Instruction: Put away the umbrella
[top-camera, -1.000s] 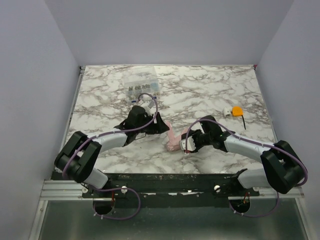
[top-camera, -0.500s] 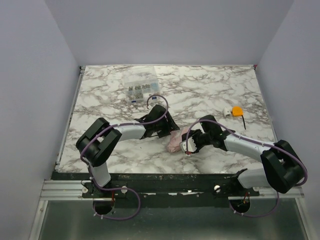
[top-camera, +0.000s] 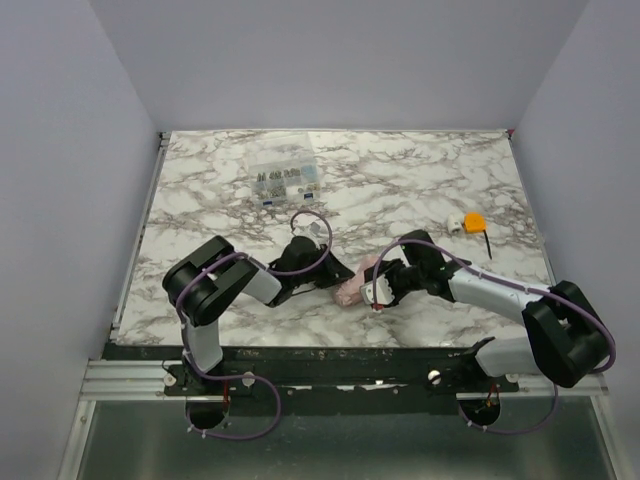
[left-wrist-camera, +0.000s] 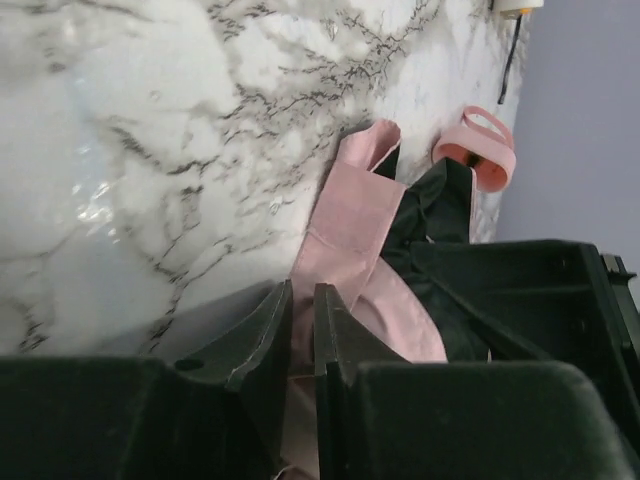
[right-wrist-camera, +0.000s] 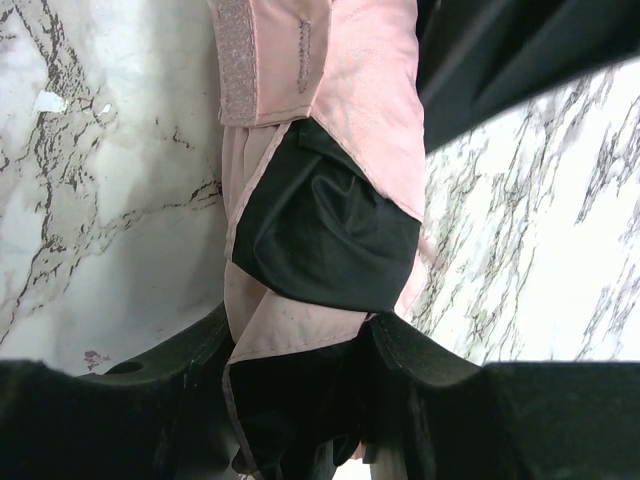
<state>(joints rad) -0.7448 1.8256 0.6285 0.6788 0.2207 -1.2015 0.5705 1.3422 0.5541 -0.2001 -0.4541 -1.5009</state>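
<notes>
Marble-patterned table (top-camera: 420, 180), plain grey walls. Item: 1 umbrella (top-camera: 350, 291), pale pink, collapsed into a loose crumpled bundle, lying nearer the arm bases than the clear box (top-camera: 283, 178) and to its right. Left jaws nearly together, pinching 1 fabric fold. Right jaws clamped across the bundle. Handling, judged: light, soft, slippery cloth; a hold through the bundle's core should be firmer than on loose folds.

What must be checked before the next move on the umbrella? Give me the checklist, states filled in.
1. Left gripper pinching the umbrella fabric: ok, a pink flap sits between its fingers.
2. Right gripper around the bundle: ok.
3. Folds gathered tight: not ok, black and pink folds bulge loose.
4. Strap closed round the bundle: not ok, its fastening strip lies exposed.
5. Clear box and orange object away from the arms: ok, both lie farther back.
</notes>
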